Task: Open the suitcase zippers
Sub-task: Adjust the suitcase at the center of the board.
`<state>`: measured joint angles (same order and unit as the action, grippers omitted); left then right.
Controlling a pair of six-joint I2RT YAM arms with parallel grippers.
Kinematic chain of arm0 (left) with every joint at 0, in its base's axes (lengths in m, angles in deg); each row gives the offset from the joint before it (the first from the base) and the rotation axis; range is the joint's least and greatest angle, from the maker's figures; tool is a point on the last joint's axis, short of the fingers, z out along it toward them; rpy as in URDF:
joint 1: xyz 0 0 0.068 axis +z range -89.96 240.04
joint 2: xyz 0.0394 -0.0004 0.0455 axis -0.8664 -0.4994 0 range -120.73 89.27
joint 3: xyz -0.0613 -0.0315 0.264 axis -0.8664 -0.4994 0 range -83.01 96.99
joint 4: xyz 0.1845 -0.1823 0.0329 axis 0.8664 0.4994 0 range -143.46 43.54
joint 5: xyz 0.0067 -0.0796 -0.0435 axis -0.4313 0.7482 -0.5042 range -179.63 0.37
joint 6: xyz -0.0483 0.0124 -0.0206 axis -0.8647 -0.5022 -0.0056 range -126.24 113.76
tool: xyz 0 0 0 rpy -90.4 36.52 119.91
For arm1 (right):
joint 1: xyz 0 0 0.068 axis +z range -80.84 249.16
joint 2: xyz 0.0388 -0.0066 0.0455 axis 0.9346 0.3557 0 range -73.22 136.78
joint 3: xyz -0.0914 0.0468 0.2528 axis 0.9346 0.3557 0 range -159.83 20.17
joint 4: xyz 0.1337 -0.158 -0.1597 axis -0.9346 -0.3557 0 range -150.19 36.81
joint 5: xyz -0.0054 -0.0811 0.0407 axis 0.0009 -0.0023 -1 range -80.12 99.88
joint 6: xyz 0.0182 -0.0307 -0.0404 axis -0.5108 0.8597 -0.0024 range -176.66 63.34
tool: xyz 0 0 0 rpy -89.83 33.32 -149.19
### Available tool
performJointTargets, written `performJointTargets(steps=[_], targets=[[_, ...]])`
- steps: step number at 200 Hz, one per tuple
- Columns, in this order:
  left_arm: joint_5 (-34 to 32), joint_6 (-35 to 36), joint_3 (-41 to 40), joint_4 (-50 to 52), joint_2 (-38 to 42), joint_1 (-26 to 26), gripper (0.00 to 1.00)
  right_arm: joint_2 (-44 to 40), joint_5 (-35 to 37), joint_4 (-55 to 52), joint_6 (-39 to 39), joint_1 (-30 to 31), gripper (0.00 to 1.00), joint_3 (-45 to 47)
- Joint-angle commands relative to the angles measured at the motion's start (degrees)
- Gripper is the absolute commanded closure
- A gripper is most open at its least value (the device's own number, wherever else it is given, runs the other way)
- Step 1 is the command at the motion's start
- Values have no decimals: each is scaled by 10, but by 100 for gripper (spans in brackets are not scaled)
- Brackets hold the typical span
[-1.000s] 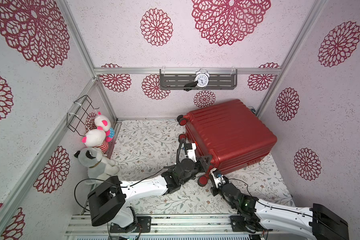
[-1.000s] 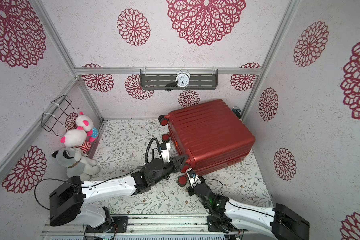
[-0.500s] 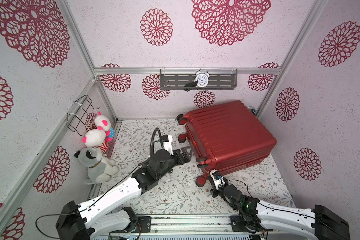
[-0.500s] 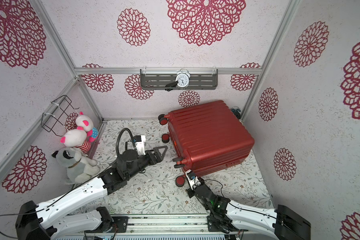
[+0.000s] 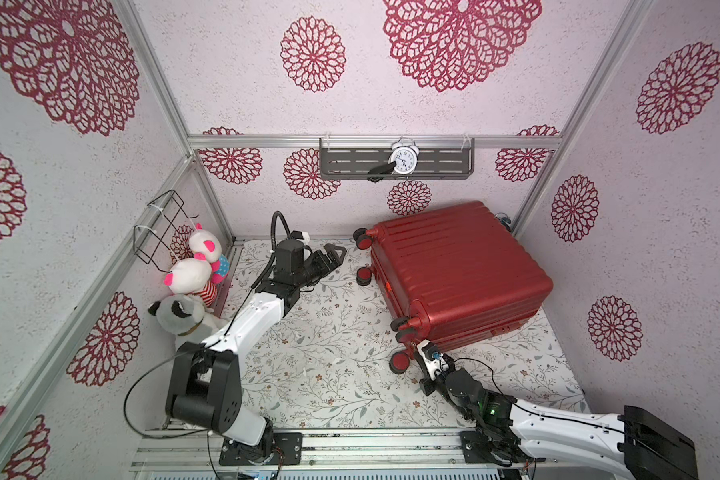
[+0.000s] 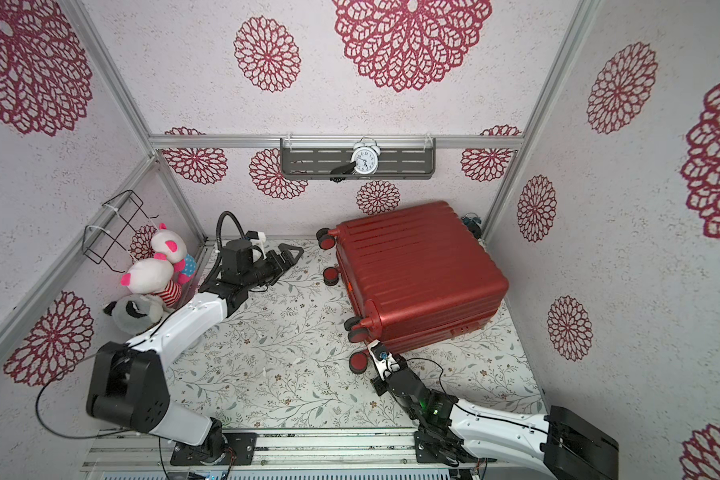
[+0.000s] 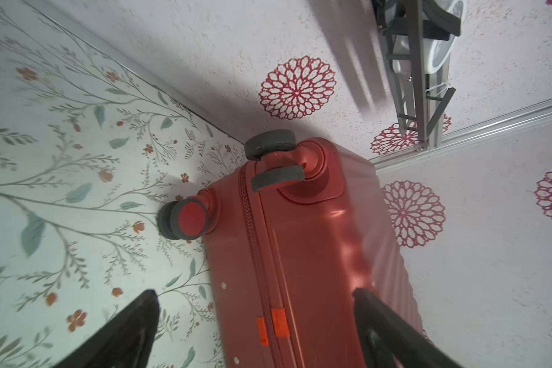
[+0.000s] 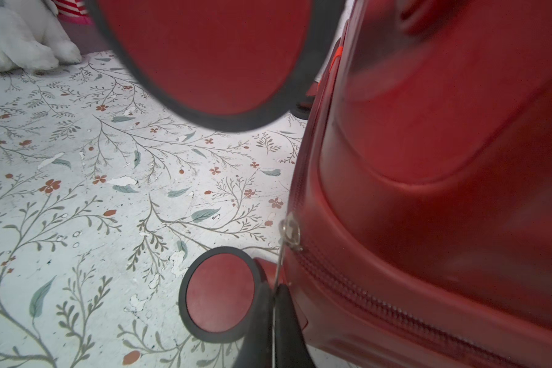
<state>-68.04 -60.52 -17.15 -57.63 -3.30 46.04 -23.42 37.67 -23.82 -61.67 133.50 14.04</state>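
suitcase [image 5: 454, 266] lies flat on the floral table [image 5: 329, 374], in the back-right corner, wheels toward the left arm. right gripper [image 8: 273, 306] is clamped on the thin metal zipper pull [image 8: 278, 270] at the near corner, just beside the lower wheel [image 8: 220, 294]. the slider [image 8: 290, 231] sits on the zipper track [image 7: 252, 242]. left gripper [image 5: 335, 253] is wide open and empty, near the far wheels, not touching the case. to do this well: pull along the seam, not away from it, keep the tab taut round the corner curve, and brace the shell with the left so it doesn't slide. can't tell which side of the slider is unzipped. no 2nd slider visible. the seam's far and right runs are hidden in both top views.
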Motion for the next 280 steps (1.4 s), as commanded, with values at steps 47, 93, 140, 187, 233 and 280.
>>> performJointTargets(steps=[47,93,140,187,233,280], targets=[[148,-107,191,-117,-226,6,1,-9,-61,16,26,16,100,-26],[179,-182,280,-170,-326,1,1,-31,-57,-1,21,17,100,-17],[188,-224,328,-204,-380,-9,11,-47,-54,-12,16,17,100,-12],[186,-247,356,-215,-400,-14,22,-42,-55,-9,14,17,100,-11],[183,-266,344,-239,-394,-14,54,-44,-56,-8,11,17,100,-11],[161,-253,234,-276,-326,7,62,-70,-50,-23,3,17,100,-6]])
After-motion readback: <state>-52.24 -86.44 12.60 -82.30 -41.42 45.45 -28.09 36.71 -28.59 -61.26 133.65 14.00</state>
